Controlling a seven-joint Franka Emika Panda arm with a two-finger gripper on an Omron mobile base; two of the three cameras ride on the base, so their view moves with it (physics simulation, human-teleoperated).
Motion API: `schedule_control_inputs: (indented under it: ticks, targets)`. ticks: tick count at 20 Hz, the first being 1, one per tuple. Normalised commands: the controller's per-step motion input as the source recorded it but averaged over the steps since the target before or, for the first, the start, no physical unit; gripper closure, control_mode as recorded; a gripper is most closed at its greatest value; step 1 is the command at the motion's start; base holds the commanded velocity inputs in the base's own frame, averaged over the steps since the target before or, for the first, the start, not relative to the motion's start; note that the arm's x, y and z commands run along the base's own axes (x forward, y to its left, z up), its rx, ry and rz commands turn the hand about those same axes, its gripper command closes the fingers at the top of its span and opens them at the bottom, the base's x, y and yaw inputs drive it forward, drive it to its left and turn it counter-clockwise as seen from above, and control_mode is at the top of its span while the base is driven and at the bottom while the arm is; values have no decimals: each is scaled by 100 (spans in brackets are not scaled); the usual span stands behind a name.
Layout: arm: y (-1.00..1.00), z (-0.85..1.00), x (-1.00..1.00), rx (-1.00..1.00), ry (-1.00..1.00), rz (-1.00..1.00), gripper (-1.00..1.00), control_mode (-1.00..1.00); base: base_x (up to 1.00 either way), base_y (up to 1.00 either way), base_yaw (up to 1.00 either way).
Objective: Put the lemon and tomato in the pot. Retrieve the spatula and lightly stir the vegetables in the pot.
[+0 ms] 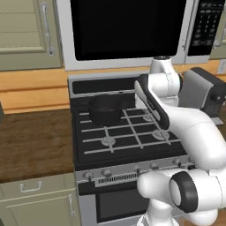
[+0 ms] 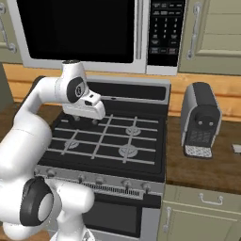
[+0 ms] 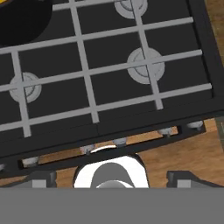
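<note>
The tool [image 2: 86,121] hangs open and empty above the middle of the stove grate [image 1: 132,132], while the black pot [image 1: 106,109] sits on the far-left burner, just left of and beyond it.

I see the small round black straight-sided pot [image 1: 106,110] standing upright on the back-left burner of the black gas stove [image 1: 132,143], its mouth open upward, its inside too dark for me to tell what lies in it.
</note>
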Motion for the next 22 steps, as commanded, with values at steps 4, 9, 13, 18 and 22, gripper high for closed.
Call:
schedule_control_inputs:
  ticks: [4, 9, 13, 18, 22]
  targets:
    - [0, 0, 0, 0, 0, 0, -100, 100, 0, -88, 0]
    - [0, 0, 0, 0, 0, 0, -100, 100, 4, -80, 0]
    - [0, 0, 0, 0, 0, 0, -100, 100, 1, -71, 0]
    - [-27, 0, 0, 0, 0, -4, -100, -100, 0, -8, 0]
    - [-91, 0, 0, 0, -1, 0, -100, -100, 0, 0, 0]
